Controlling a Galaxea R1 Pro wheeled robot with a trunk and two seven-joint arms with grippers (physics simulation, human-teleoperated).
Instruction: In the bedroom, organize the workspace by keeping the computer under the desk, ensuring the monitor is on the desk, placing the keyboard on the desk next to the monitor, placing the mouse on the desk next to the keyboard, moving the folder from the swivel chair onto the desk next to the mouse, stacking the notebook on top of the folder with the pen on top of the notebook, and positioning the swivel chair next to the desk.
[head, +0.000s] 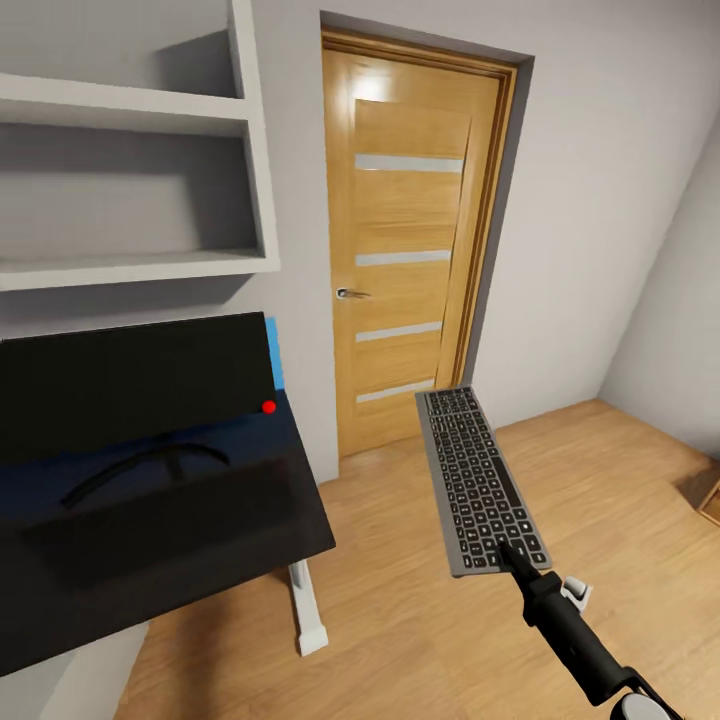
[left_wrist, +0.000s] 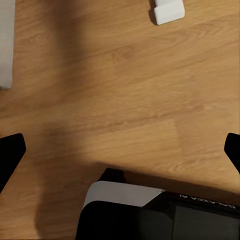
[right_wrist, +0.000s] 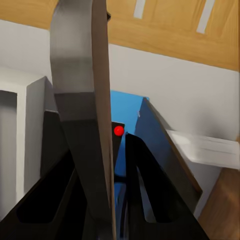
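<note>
Aloft, right gripper (head: 512, 552) clamps keyboard (head: 478, 478) beside desk (head: 200, 540).

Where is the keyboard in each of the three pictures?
Head view: the keyboard is held in the air right of centre, above the wood floor, in the right gripper.
Left wrist view: the keyboard is not in it.
Right wrist view: the keyboard is seen edge-on, close up.
Shared landmark: the monitor's red dot.

Partial "GALAXEA" lettering on robot base (left_wrist: 200, 210), upside down.
</note>
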